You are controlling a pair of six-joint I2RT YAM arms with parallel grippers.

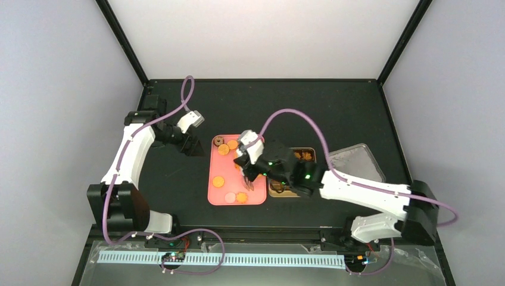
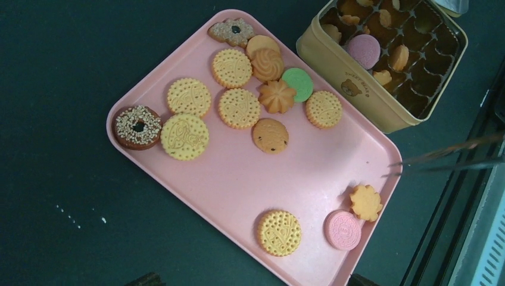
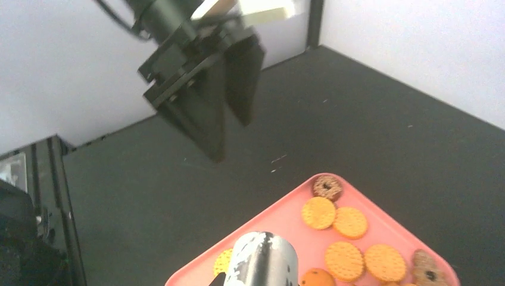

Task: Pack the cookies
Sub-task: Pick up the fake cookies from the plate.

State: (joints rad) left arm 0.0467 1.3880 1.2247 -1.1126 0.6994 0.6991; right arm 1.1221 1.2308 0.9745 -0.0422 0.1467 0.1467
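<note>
At the near end of the pink tray, the right claw is closed on the metal tongs. Their tips hang just beside a flower-shaped cookie and a pink cookie. I judge the step is picking the next biscuit. It asks to lower the tips around one, pinch softly, and carry it right to a free cell of the tin. Most cookies lie farther along the tray. The tin shows a bear face and small writing, perhaps "SWEET BEAR". Left of the tray, the left claw stands wide and holds nothing.
</note>
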